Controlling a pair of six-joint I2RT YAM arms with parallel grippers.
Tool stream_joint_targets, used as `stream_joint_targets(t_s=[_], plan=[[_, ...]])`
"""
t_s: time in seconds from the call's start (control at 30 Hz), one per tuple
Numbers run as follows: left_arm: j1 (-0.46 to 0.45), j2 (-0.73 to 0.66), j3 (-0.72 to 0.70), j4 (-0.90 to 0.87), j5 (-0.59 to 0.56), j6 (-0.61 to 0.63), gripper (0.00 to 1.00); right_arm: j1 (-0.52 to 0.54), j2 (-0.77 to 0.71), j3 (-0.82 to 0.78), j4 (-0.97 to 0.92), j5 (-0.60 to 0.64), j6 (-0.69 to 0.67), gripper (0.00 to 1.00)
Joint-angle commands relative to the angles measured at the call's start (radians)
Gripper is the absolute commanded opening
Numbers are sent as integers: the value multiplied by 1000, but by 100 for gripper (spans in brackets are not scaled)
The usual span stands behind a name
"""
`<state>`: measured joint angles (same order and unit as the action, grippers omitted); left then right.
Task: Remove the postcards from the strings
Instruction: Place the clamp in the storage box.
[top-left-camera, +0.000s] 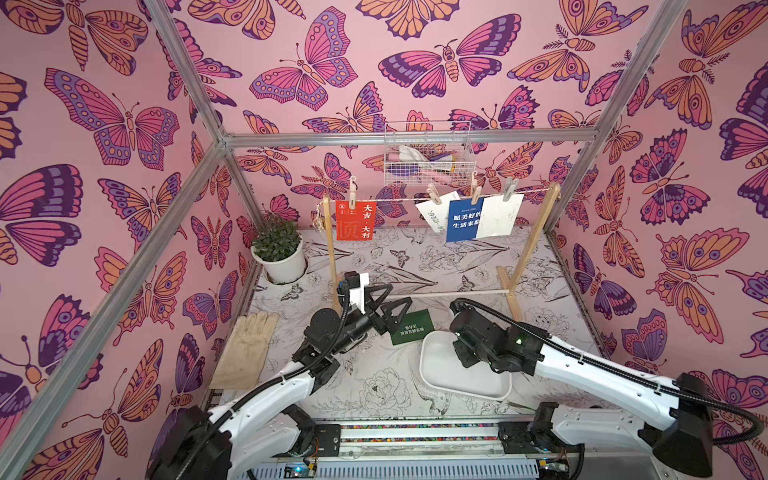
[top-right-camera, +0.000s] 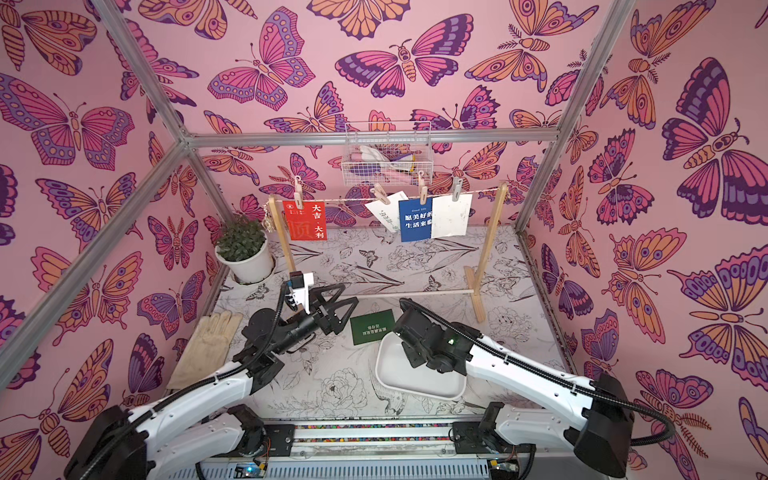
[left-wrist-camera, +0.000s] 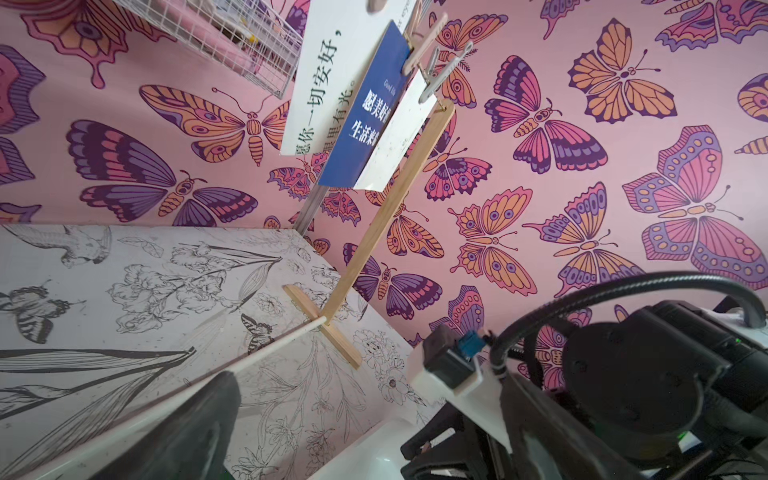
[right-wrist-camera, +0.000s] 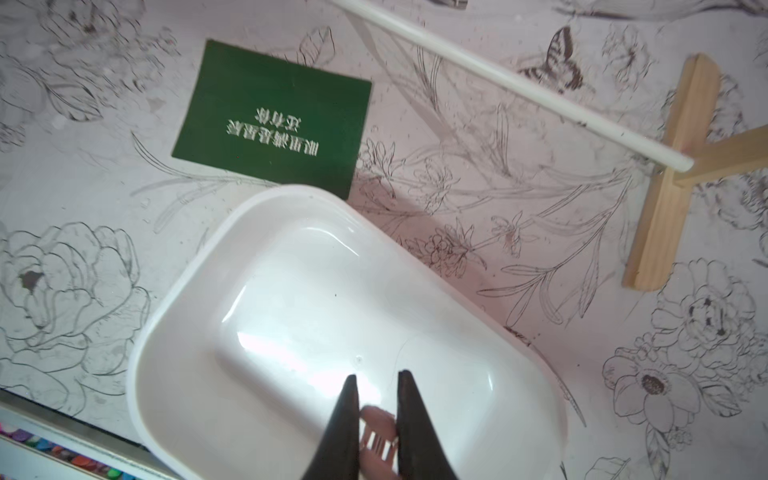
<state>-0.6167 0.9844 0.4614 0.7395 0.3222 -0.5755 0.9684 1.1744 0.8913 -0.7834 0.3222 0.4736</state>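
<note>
Left tool (top-left-camera: 388, 302): jaws wide apart, nothing in them; high over the counter (top-left-camera: 457, 266), just beside the green card (right-wrist-camera: 272, 120).
Right tool (right-wrist-camera: 377, 374): clamped on a pink-beige clothespeg (right-wrist-camera: 376, 430), over the white tray (right-wrist-camera: 137, 365).
Green card: off the line, flat on the counter, one corner at the tray's rim.
String (top-left-camera: 395, 199): strung between the tops of the wooden frame (top-left-camera: 528, 245); long axis side to side.
Cards on the line: red card (top-left-camera: 355, 222) at the left end; tilted white card (top-left-camera: 432, 212), blue card (top-left-camera: 463, 222) and plain white card (top-left-camera: 500, 216) bunched and overlapping at the right end.
Key relation: every hanging card lies up and back from both tools; the left arm looks nearer the red card, the right arm nearer the bunch.
Pegs: one per card, gripping the top edge at the twine.
Materials: cards thin, flat-hanging paper rectangles; twine twisted and rough; tray smooth, glossy, round-cornered.
</note>
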Motion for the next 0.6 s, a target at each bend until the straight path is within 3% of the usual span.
stream_joint_targets(t_s=[0.0, 0.1, 0.33, 0.57], plan=[[-4, -47, 36, -237, -52, 78, 100, -9, 36, -28, 37, -43, 59, 0], [-5, -55, 52, -264, -49, 95, 100, -20, 83, -55, 71, -64, 59, 4], [-3, -17, 65, -256, -35, 98, 100, -58, 186, -35, 62, -77, 29, 44], [5, -23, 102, -351, -63, 65, 100, -59, 167, 91, -47, -13, -19, 64]])
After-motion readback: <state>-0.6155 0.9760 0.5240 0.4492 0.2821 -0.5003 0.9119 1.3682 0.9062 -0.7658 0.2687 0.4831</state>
